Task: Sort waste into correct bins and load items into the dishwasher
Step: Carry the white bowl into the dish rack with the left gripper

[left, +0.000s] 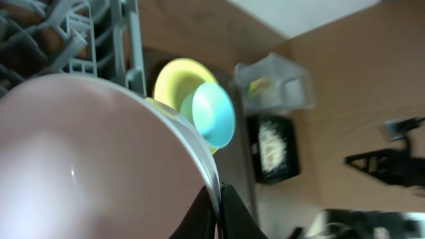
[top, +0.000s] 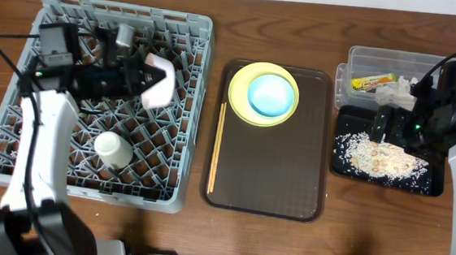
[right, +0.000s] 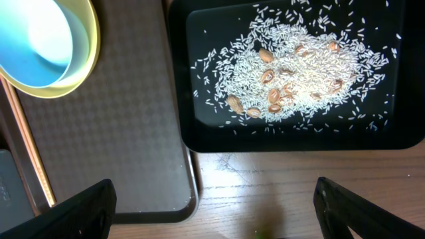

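My left gripper (top: 144,78) is shut on the rim of the pale pink-white bowl (top: 159,82), held on edge over the grey dish rack (top: 16,127); the bowl fills the left wrist view (left: 80,159). A white cup (top: 113,148) stands in the rack. The light blue bowl (top: 270,95) sits on the yellow plate (top: 239,84) on the brown tray. Chopsticks (top: 217,147) lie along the tray's left side. My right gripper (top: 380,127) is open and empty above the black tray (top: 427,182) of rice scraps (right: 299,73). The clear tub (top: 384,58) holds the wrapper (top: 374,81) and napkin (top: 394,93).
The dark brown serving tray (top: 273,180) lies between the rack and the bins. Bare wood table runs along the front edge.
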